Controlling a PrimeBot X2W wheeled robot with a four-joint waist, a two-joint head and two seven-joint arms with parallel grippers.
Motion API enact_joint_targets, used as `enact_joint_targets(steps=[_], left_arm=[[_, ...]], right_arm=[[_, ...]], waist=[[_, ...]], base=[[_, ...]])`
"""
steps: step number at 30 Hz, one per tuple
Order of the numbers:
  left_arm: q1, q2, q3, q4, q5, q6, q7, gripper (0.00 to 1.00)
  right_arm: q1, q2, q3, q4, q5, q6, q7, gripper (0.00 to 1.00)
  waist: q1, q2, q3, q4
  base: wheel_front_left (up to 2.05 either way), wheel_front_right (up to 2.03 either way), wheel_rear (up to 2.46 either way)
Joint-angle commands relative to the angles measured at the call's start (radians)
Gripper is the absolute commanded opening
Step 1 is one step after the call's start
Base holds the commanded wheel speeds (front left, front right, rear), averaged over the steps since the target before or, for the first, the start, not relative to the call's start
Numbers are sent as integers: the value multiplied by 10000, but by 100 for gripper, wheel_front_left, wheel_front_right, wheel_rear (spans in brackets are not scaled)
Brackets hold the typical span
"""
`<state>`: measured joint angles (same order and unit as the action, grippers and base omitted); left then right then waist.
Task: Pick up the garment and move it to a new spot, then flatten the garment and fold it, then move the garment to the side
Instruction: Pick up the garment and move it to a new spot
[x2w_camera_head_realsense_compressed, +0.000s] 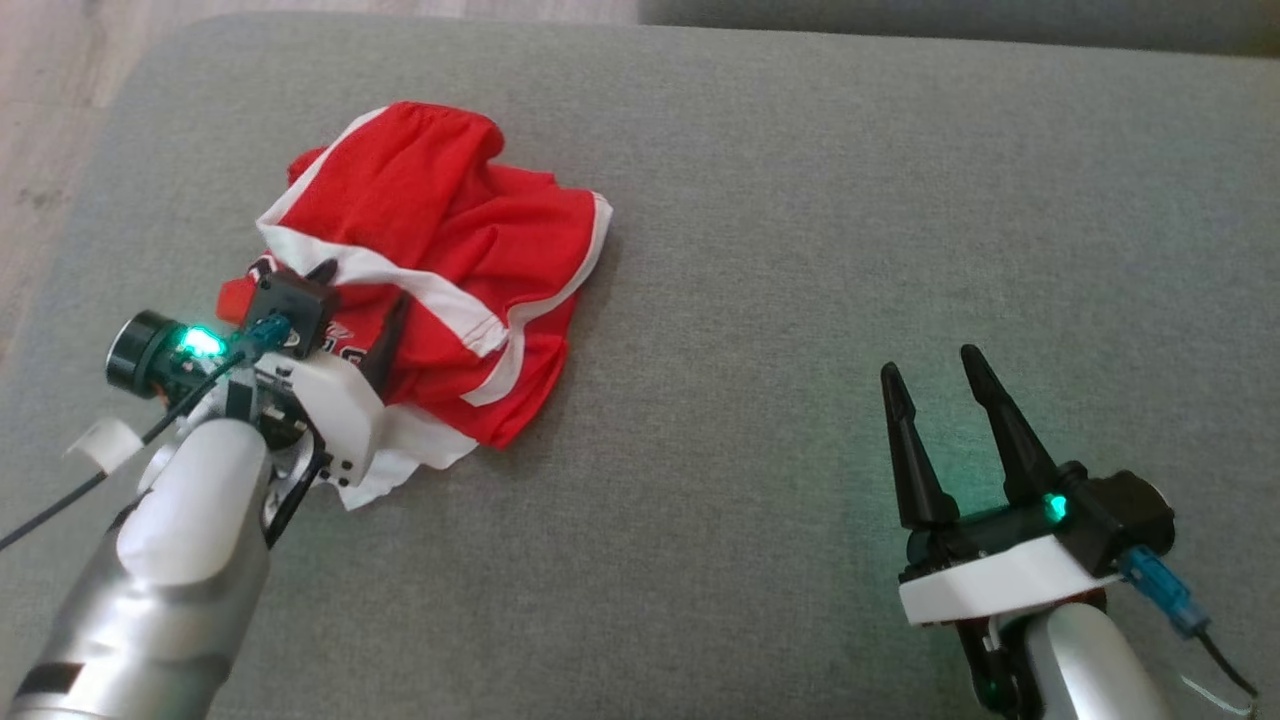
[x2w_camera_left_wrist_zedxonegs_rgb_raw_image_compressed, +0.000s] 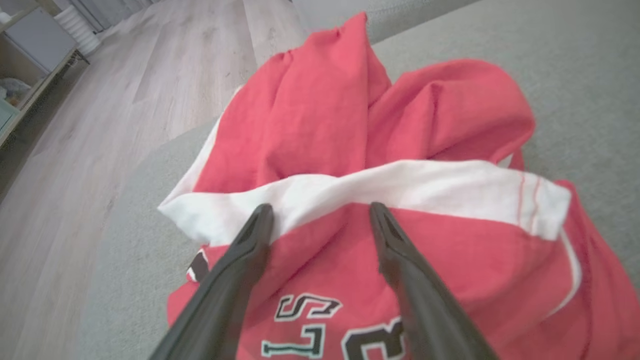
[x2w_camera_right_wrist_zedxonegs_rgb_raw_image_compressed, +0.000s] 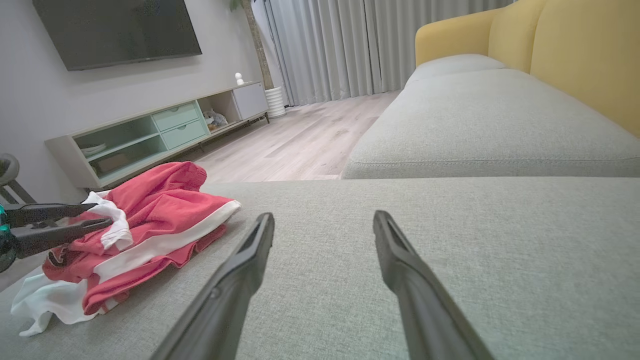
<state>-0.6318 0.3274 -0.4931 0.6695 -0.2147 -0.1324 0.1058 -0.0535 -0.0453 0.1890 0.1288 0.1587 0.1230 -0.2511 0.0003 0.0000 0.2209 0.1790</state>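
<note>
The garment (x2w_camera_head_realsense_compressed: 440, 250) is a red and white jersey with black lettering, lying crumpled on the far left part of the grey cushion (x2w_camera_head_realsense_compressed: 800, 300). My left gripper (x2w_camera_head_realsense_compressed: 358, 305) is over its near left part, open. In the left wrist view its fingertips (x2w_camera_left_wrist_zedxonegs_rgb_raw_image_compressed: 262, 215) rest against the white band of the garment (x2w_camera_left_wrist_zedxonegs_rgb_raw_image_compressed: 325, 125), with red cloth between them. The right wrist view shows the left gripper (x2w_camera_right_wrist_zedxonegs_rgb_raw_image_compressed: 102, 215) at a white fold of the garment (x2w_camera_right_wrist_zedxonegs_rgb_raw_image_compressed: 150, 210). My right gripper (x2w_camera_head_realsense_compressed: 930, 365) stands open over bare cushion at the lower right, far from the cloth, nothing between its fingers (x2w_camera_right_wrist_zedxonegs_rgb_raw_image_compressed: 250, 260).
The cushion's left edge drops to a wooden floor (x2w_camera_head_realsense_compressed: 40, 120). A second grey cushion (x2w_camera_right_wrist_zedxonegs_rgb_raw_image_compressed: 475, 115) and a yellow backrest (x2w_camera_right_wrist_zedxonegs_rgb_raw_image_compressed: 575, 50) lie beyond. A low media cabinet (x2w_camera_right_wrist_zedxonegs_rgb_raw_image_compressed: 150, 135) stands by the wall under a TV (x2w_camera_right_wrist_zedxonegs_rgb_raw_image_compressed: 115, 30).
</note>
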Motion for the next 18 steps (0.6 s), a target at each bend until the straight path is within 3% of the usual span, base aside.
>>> enact_joint_targets(steps=[1,6,7,14,18], left_arm=[[-563,508,271,-136,-55,19,7,100],[-933,617,-237,442,-336,19,-149,97],[-992,640,-386,499,-404,18,-221,0],[-1304,847,-631,520,-625,30,-1370,0],[-1357,892,-470,53,-611,299,-2323,0]], right_arm=[[-295,-49,222,-328,42,77,-107,100],[-325,-49,80,-365,8,77,-107,100],[-325,-49,54,-365,12,77,-107,100],[-212,-49,-16,-272,83,77,-107,100],[-117,-49,1,-264,137,77,-107,100]], waist=[[-3,0,44,-52],[-3,0,113,-128],[-3,0,106,-140],[-3,0,-204,-151],[-3,0,-499,-128]], base=[[0,0,0],[0,0,0],[0,0,0],[0,0,0],[0,0,0]])
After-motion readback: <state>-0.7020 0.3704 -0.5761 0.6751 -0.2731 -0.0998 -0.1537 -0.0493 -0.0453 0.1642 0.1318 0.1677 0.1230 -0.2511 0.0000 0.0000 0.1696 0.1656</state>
